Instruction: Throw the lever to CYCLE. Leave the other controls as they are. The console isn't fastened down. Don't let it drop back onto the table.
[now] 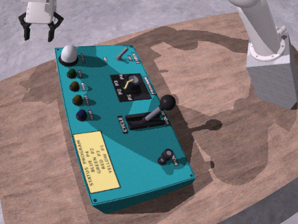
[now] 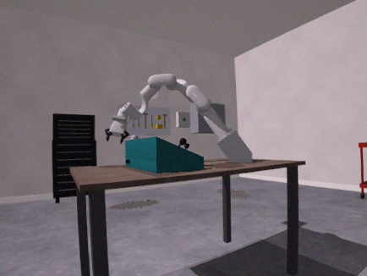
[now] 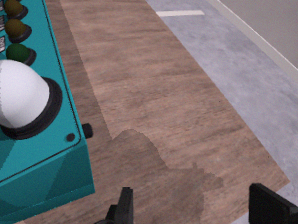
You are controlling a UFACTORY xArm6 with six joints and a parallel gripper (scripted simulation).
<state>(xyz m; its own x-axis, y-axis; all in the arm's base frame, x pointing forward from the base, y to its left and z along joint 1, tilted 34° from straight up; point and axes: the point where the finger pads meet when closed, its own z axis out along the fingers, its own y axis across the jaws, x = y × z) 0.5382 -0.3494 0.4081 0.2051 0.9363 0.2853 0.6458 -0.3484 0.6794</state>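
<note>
A teal console (image 1: 120, 124) lies on the wooden table. Its lever (image 1: 158, 110) has a black ball knob and leans toward the HOLD label (image 1: 167, 119); the CYCLE label (image 1: 121, 124) is at the slot's other end. My gripper (image 1: 40, 29) is open and empty, just beyond the console's far left corner, well away from the lever. In the exterior view it (image 2: 117, 135) hovers left of the console (image 2: 162, 161). In the wrist view the open fingers frame bare table beside the white dome button (image 3: 20, 95).
The console also carries a white dome button (image 1: 69, 54), several coloured lamps (image 1: 76, 93), a rotary program selector (image 1: 132, 84), a grey toggle (image 1: 121, 54), a small black switch (image 1: 165, 156) and a yellow legend plate (image 1: 96, 161). The arm's base (image 1: 271, 72) stands at the right.
</note>
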